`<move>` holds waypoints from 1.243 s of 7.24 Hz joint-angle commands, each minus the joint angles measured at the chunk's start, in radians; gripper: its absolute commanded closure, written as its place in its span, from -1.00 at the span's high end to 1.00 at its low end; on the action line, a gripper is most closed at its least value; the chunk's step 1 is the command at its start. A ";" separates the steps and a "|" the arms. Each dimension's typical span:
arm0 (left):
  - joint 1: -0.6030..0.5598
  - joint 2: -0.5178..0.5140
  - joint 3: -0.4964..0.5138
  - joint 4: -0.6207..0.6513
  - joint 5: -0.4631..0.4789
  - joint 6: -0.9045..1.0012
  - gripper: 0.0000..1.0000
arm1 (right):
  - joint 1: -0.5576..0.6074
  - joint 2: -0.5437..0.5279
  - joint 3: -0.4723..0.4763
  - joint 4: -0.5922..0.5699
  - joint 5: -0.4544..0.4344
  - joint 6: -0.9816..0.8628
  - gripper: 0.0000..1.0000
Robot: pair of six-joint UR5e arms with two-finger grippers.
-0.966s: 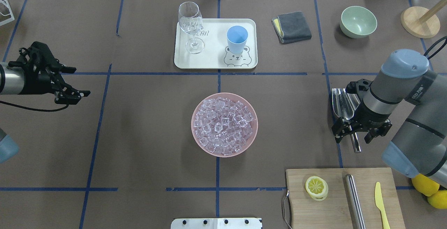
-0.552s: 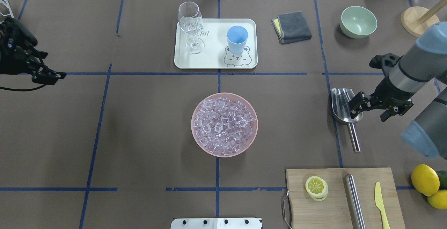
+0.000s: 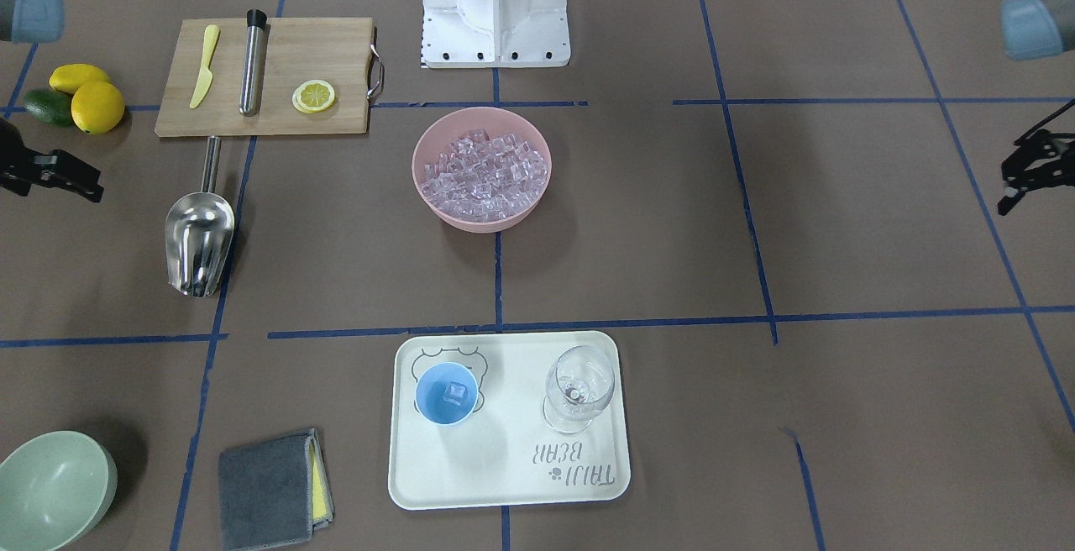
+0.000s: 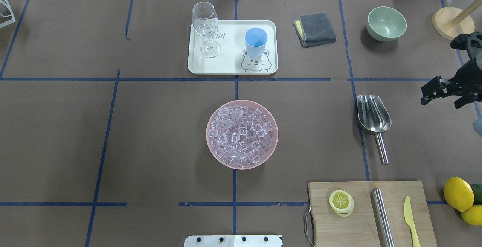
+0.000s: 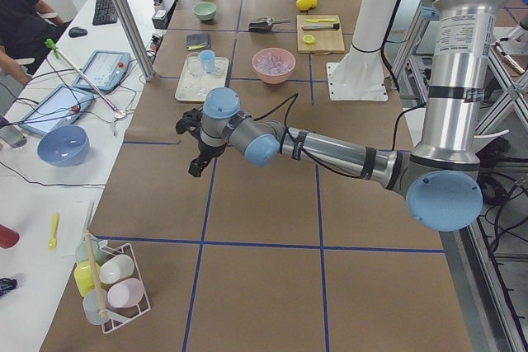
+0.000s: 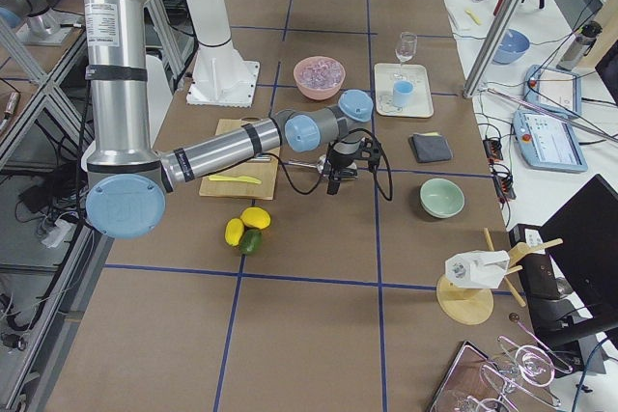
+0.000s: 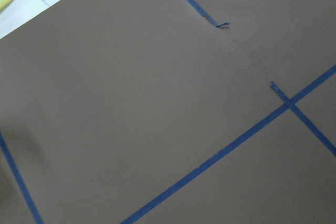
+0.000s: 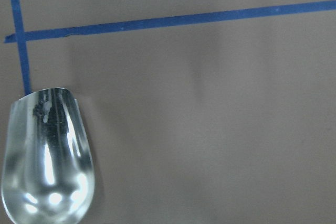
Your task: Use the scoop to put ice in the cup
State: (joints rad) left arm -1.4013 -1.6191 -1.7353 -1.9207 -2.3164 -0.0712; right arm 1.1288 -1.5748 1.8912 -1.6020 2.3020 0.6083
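The steel scoop [image 4: 372, 119] lies on the table right of centre, trough away from the robot; its trough also shows in the right wrist view [image 8: 47, 156]. The ice [image 4: 241, 134] is heaped in a pink bowl [image 4: 211, 149] at the centre. The light-blue cup [image 4: 255, 41] stands on the white tray [image 4: 229, 66]; from the front one ice cube [image 3: 454, 392] shows inside the cup [image 3: 432, 404]. My right gripper [image 4: 442, 98] is open and empty, right of the scoop and apart from it. My left gripper [image 3: 1012, 186] looks open and empty at the table's far left.
A wine glass [image 4: 206, 28] stands on the tray beside the cup. A cutting board [image 4: 350, 224] near front right holds a lemon slice, a steel cylinder [image 4: 382, 217] and a yellow knife. Lemons [image 4: 458, 193], a grey cloth [image 4: 315, 28], a green bowl [image 4: 386, 23] and a wooden stand [image 4: 452, 23] lie around the right side.
My right gripper has drawn away from the scoop to the right and farther back; the scoop stays on the table. My left gripper has moved left out of the overhead view.
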 commanded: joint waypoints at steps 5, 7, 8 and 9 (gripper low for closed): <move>-0.108 0.065 -0.013 0.488 -0.032 0.090 1.00 | 0.170 -0.063 -0.044 0.001 -0.070 -0.294 1.00; -0.105 0.047 0.003 0.412 -0.034 0.082 1.00 | 0.210 -0.057 -0.047 0.001 -0.058 -0.292 1.00; -0.105 0.045 0.028 0.381 -0.028 0.090 1.00 | 0.212 -0.056 -0.047 0.001 -0.038 -0.291 1.00; -0.104 0.021 0.040 0.382 -0.029 0.091 1.00 | 0.218 -0.051 -0.044 0.001 -0.012 -0.289 1.00</move>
State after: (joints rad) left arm -1.5060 -1.5786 -1.7138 -1.5210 -2.3461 0.0165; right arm 1.3385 -1.6307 1.8448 -1.6013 2.2628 0.3173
